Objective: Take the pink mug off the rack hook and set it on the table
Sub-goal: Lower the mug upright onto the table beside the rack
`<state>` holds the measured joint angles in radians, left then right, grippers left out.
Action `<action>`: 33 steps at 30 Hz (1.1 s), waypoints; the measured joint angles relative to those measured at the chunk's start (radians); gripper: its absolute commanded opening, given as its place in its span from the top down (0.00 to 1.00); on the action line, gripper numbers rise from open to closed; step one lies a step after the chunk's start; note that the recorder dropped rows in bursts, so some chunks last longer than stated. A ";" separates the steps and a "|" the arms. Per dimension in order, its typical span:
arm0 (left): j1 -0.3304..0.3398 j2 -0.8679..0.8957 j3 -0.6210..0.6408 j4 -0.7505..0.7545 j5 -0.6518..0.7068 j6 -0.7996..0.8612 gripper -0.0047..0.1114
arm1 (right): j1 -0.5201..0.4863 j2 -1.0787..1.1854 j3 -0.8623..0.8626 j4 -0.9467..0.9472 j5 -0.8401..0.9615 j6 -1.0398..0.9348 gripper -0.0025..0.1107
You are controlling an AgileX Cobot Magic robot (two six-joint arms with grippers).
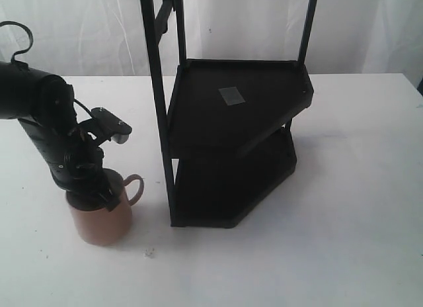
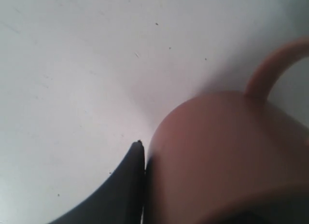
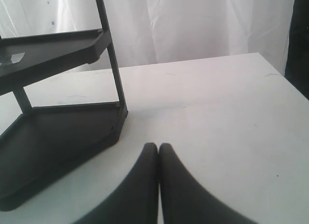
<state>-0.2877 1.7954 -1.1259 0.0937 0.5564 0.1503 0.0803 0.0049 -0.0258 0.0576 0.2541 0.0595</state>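
— Pictured at left on the large flat white table (image 1: pixel 317 254): small dusty-pink ceramic mug (image 1: pixel 102 222), upright, apparently set down, well apart from the short black metal rack hook (image 1: pixel 166 8).

— Held?

— Gripped at the rim by the left jaws, one finger (image 2: pixel 120 195) against the outer wall. Right jaws: pressed together, holding nothing.

— Best finish?

— Probably: open gently, then rise straight up, clear of the handle.

— Count?

— One mug, one two-shelf black rack (image 1: pixel 231 122), one hook seen.

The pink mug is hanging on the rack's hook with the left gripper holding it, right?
Not quite. The pink mug is not hanging: it stands upright on the table, beside the rack. The left gripper does hold it by the rim. The exterior view shows this.
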 measured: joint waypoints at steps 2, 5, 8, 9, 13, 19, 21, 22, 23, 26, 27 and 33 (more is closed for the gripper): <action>0.000 0.007 -0.003 0.000 -0.001 -0.006 0.96 | 0.000 0.000 0.000 0.000 0.000 0.000 0.98; 0.000 0.007 -0.003 0.000 -0.001 -0.008 0.89 | 0.000 0.000 0.000 0.000 0.000 0.000 0.98; 0.000 0.007 -0.003 0.000 -0.001 -0.022 0.75 | 0.000 0.000 0.000 0.000 0.000 0.000 0.98; 0.000 0.007 -0.003 0.000 -0.002 -0.028 0.70 | 0.000 0.000 0.000 0.000 0.000 0.000 0.98; 0.000 0.007 -0.003 0.000 -0.011 -0.039 0.64 | 0.000 0.000 0.000 0.000 0.000 0.000 0.98; 0.000 0.007 -0.003 0.000 -0.009 -0.041 0.64 | 0.000 0.000 0.000 0.000 0.000 0.000 0.98; 0.000 0.007 -0.003 0.000 -0.007 -0.042 0.64 | 0.000 0.000 0.000 0.000 0.000 0.000 0.98; 0.000 0.007 -0.003 0.000 -0.003 -0.042 0.64 | 0.000 0.000 0.000 0.000 0.000 0.000 0.98; 0.000 0.005 -0.003 0.000 -0.001 -0.042 0.64 | 0.000 0.000 0.000 0.000 0.000 0.000 0.98; 0.000 -0.006 -0.003 0.000 0.010 -0.042 0.64 | 0.000 0.000 0.000 0.000 0.000 0.000 0.98; 0.000 -0.013 -0.003 0.000 0.014 -0.042 0.64 | 0.000 0.000 0.000 0.000 0.000 0.000 0.98; 0.000 -0.044 -0.003 0.000 0.053 -0.042 0.64 | 0.000 0.000 0.000 0.000 0.000 0.000 0.98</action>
<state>-0.2877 1.7518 -1.1284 0.0937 0.6098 0.1079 0.0803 0.0049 -0.0258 0.0576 0.2541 0.0595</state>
